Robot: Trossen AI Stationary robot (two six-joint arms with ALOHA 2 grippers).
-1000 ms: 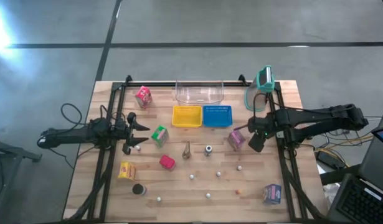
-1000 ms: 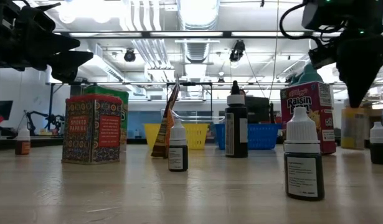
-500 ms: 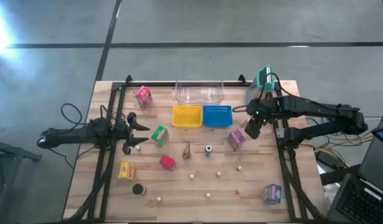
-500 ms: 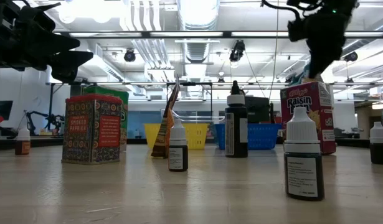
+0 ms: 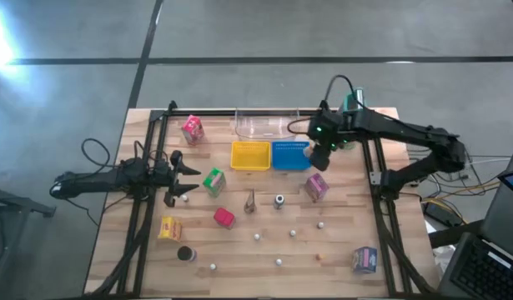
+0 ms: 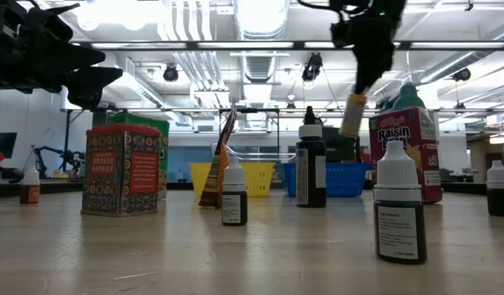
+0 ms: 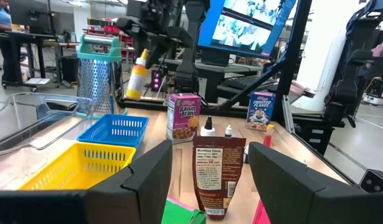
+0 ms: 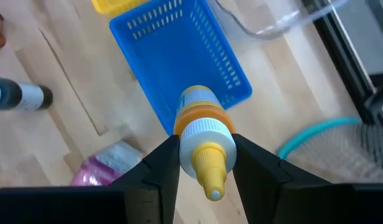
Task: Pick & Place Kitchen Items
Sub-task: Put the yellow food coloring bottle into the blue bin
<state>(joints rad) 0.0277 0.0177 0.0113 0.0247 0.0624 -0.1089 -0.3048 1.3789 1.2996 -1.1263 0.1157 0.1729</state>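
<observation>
My right gripper (image 5: 320, 157) hangs over the right end of the blue basket (image 5: 291, 155), shut on a small yellow bottle (image 8: 202, 134) with a white cap and a yellow nozzle. The low view shows the bottle (image 6: 352, 115) tilted in the air below that gripper. My left gripper (image 5: 188, 177) waits level at the table's left side, open and with nothing in it. Loose items stand on the wood: a pink carton (image 5: 192, 128), a green carton (image 5: 213, 181), a red one (image 5: 224, 217), a yellow one (image 5: 170, 227) and a purple raisin carton (image 5: 316, 187). My right gripper pinches the bottle at its white cap and orange collar (image 8: 202, 127), one finger on each side. The fingers come slanting down from above. The bottle is lifted clear, its nozzle toward the wrist and its body (image 6: 351, 121) hanging tilted below the fingertips, above the basket.
The yellow basket (image 5: 250, 155) sits left of the blue one. A clear container (image 5: 267, 123) and a teal-handled grater (image 5: 354, 107) stand at the far edge. Small dropper bottles (image 5: 279, 201), a dark disc (image 5: 186, 253) and a boxed carton (image 5: 364, 259) dot the near half.
My right gripper has risen and swung from beside the purple carton toward the table's far edge and left, ending over the blue basket. My left arm has kept still.
</observation>
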